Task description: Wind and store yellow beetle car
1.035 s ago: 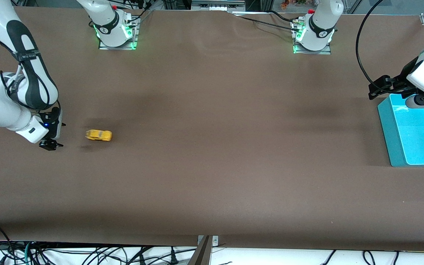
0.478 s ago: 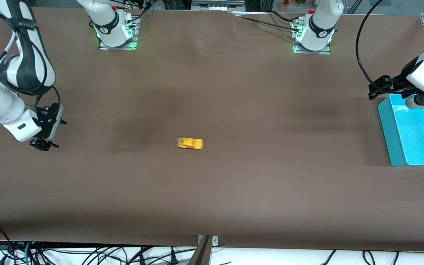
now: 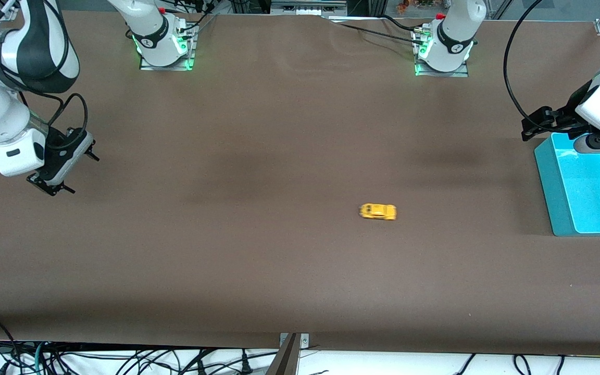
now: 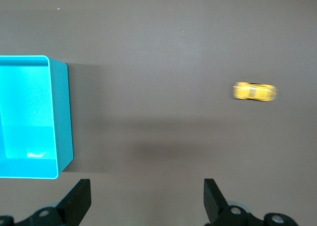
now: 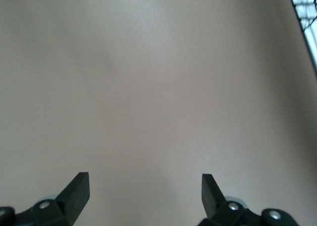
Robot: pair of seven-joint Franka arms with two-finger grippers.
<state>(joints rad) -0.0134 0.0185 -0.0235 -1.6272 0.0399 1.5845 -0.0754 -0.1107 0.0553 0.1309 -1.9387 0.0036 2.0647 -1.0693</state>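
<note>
Yellow and tiny, the car (image 3: pixel 377 211) sits on the brown desk (image 3: pixel 279 260) on its wheels, well apart from both grippers and touched by neither. Taking the teal bin (image 3: pixel 555 208) as landmark: the car lies on open desk near it, off toward the right arm's end, about level with the bin's nearer corner. Its long axis runs along the desk's length. In the left wrist view the car (image 4: pixel 255 91) looks smeared along that axis, with a rounded body and a paler patch in the middle; wheels and windows are too blurred to make out.

The left gripper (image 3: pixel 534 125) hangs high above the desk, off to the bin's side, jaws spread wide with nothing between them; its wrist view shows the bin (image 4: pixel 62 122) and the car. The right gripper (image 3: pixel 50 183) hovers over bare desk at the right arm's end, far from the bin, jaws likewise wide and empty.
</note>
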